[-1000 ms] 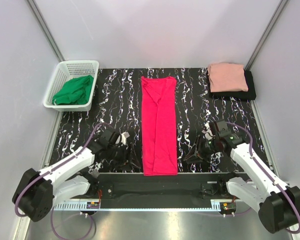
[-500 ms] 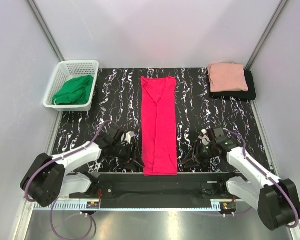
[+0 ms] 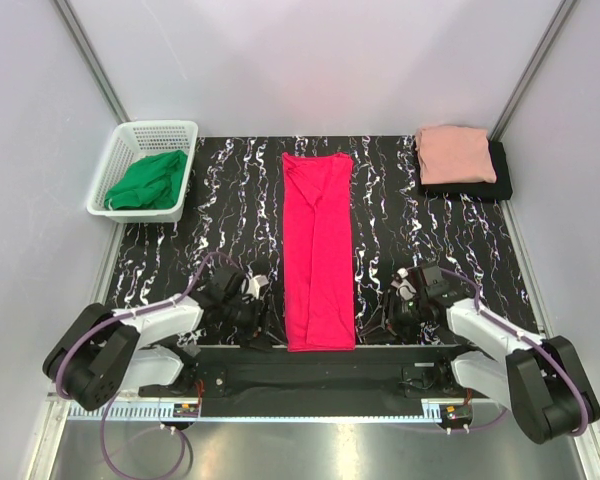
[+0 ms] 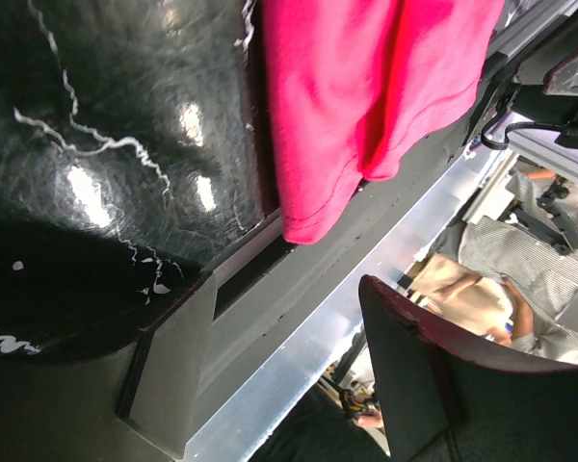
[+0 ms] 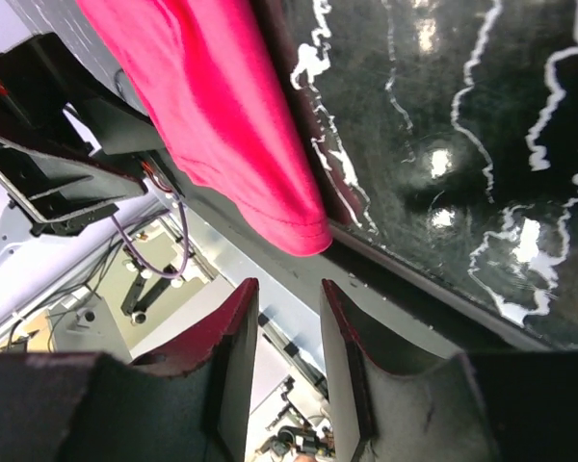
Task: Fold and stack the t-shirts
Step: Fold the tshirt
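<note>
White-walled booth, black marble-patterned table (image 3: 400,200) with white veins.

Nearest you, both arms sit low at the near edge, one on each side of the long folded strip of bright crimson-pink t-shirt (image 3: 318,250). The left gripper (image 3: 260,314) is just beside the strip's near-left corner. Its wrist view shows both fingers apart (image 4: 433,366), nothing between them, so read the jaws as spread wide and empty. The right gripper (image 5: 287,289) is just beside the near-right corner, fingers a little apart, nothing between them.

The strip runs up the table's centre. Both near hem corners droop over the table's front edge.

Far left: white plastic lattice basket (image 3: 160,126) holding a crumpled green cloth (image 3: 145,182). Far right: folded pale salmon-pink t-shirt (image 3: 455,155) stacked on a folded black t-shirt (image 3: 502,185).

Step in hand, by my reading: take both near corners and fold the strip away from you.

Risks:
- Your right jaws look narrow; they may shove the hem instead of straddling it.
- Pinching only the top layer would let the strip open.
- A lower finger could snag the table edge under the overhang.
- Uneven lift would skew the fold.
</note>
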`<control>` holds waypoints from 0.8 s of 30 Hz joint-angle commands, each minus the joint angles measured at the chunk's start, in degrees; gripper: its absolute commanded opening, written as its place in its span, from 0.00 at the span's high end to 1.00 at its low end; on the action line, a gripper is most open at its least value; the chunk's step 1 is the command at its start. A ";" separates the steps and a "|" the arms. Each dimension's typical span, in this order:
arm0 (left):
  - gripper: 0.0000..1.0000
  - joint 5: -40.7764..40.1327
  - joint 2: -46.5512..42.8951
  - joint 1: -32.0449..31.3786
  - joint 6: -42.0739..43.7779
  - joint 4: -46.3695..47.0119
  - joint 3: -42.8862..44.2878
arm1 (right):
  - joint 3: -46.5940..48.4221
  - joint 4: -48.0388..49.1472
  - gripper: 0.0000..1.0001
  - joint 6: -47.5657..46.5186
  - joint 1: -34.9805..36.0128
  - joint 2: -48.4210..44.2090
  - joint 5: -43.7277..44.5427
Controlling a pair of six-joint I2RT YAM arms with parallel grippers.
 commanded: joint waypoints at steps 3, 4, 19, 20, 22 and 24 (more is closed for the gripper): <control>0.34 1.93 1.28 -0.25 -3.52 10.41 -2.74 | -4.15 9.86 0.60 3.21 0.73 -0.59 -2.53; 0.33 2.10 2.41 -0.34 -3.52 10.67 -2.75 | -4.42 10.56 0.60 3.30 0.90 0.55 -2.71; 0.34 2.10 8.31 -1.22 -3.70 13.40 0.42 | -0.99 18.74 0.57 1.19 3.54 15.22 -3.76; 0.35 2.36 8.75 -1.31 -3.61 13.57 0.68 | -0.82 19.35 0.57 1.19 3.54 15.84 -3.85; 0.35 2.54 9.89 -1.31 -3.44 13.84 0.95 | -0.82 20.15 0.56 1.63 3.89 16.38 -3.94; 0.35 2.63 10.60 -1.31 -3.44 14.19 1.21 | -0.64 20.76 0.56 2.15 4.15 16.81 -3.77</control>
